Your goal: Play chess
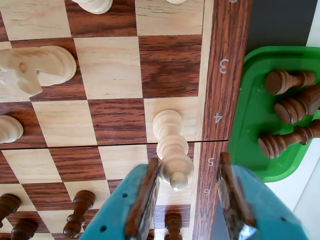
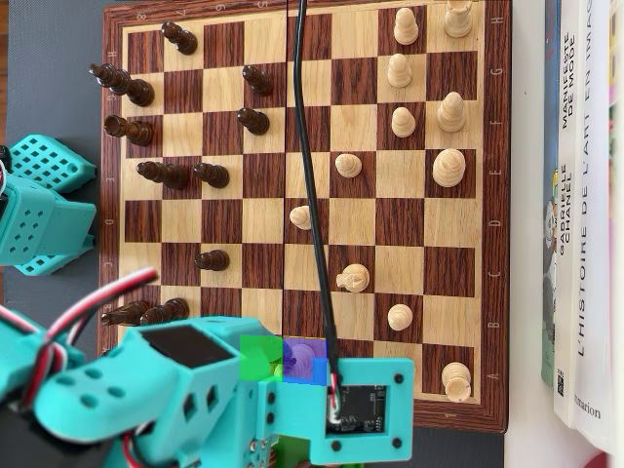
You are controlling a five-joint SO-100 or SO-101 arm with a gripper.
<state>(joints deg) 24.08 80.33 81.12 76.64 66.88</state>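
The gripper (image 1: 187, 200) hangs with jaws apart; the light bishop (image 1: 171, 147) stands upright just ahead, nearer the left finger (image 1: 142, 200) in the wrist view.

Wooden chessboard (image 2: 302, 210) flat on table; light pieces and dark pieces spread mid-game; light bishop (image 1: 171, 147) upright near numbered edge.

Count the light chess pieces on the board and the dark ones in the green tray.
Light chess pieces on the chessboard: 12 (11 in the overhead view, one more only in the wrist view)
Dark chess pieces in the green tray: 3 in view
Total: 15
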